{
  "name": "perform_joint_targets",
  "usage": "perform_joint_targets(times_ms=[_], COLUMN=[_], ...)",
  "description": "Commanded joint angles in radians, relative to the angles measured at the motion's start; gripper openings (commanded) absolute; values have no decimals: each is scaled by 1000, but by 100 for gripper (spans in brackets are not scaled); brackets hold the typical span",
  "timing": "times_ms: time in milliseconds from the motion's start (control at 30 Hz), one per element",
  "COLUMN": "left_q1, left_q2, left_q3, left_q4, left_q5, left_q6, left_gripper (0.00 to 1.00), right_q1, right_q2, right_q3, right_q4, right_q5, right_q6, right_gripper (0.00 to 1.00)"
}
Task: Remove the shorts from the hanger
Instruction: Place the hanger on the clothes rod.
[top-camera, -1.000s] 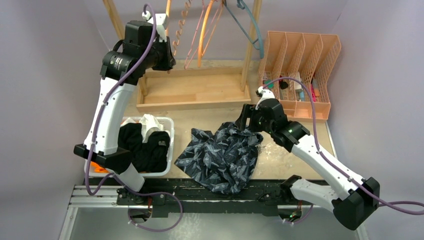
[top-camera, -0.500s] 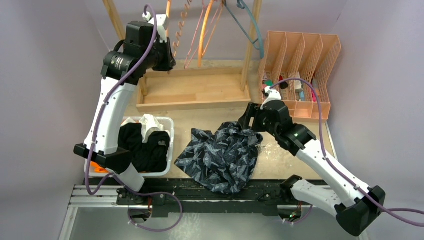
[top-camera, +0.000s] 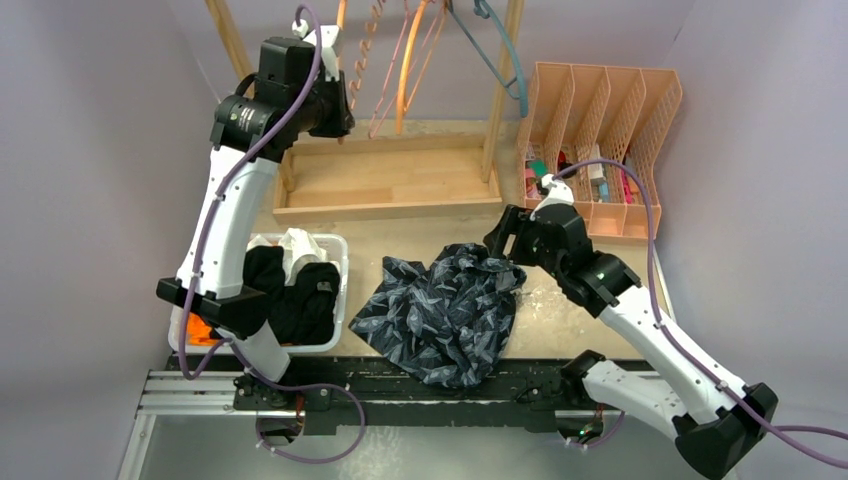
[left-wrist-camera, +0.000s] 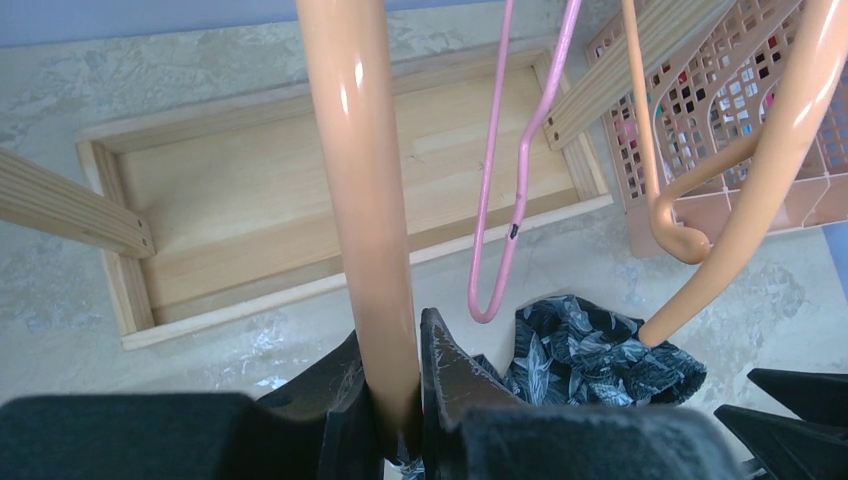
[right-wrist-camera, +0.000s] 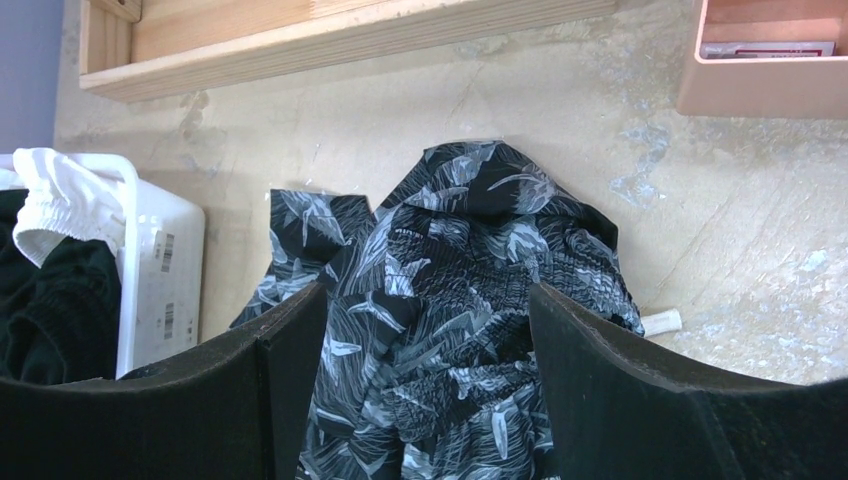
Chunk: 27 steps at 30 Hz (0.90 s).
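Note:
The black-grey camo shorts (top-camera: 440, 310) lie crumpled on the table, off any hanger, and also show in my wrist views (right-wrist-camera: 450, 250) (left-wrist-camera: 590, 345). My right gripper (top-camera: 497, 245) (right-wrist-camera: 428, 300) hovers open over their far right edge, with nothing between its fingers. My left gripper (top-camera: 335, 110) (left-wrist-camera: 400, 390) is up at the rack, shut on the thick bar of an orange hanger (left-wrist-camera: 365, 200). Black shorts (top-camera: 290, 290) and white shorts (top-camera: 298, 245) fill a white bin (top-camera: 343, 290). Orange shorts (top-camera: 200, 330) peek out beside the left arm.
A wooden rack base (top-camera: 390, 180) stands at the back, with a pink hanger (left-wrist-camera: 520, 180), another orange hanger (top-camera: 408, 60) and a teal hanger (top-camera: 500, 60) hanging over it. A peach mesh file organiser (top-camera: 600, 140) holding small items sits at the back right.
My right arm has drawn back to the right, its gripper pulling slightly off the camo shorts. The left arm has barely moved. The shorts have not moved.

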Motion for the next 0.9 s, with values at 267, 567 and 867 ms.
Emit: perform_joint_targets(times_ms=[267,567,867], left_q1=[5,5,5], left_q2=[-6,-35,-4], left_q3=[-15,-52,11], left_q4=[59,59,12], left_q5=[-47,-39,-36], left_q6=[10,4,0], left_gripper=[0,0,17], right_q1=[-1,-1,0], right_q2=[22,50,4], right_q3=[-23,8,-28], right_q4=[42,39,30], right_q5=[-31,-36,-34], right_q6=[3,-39,-25], right_gripper=[76,76,76])
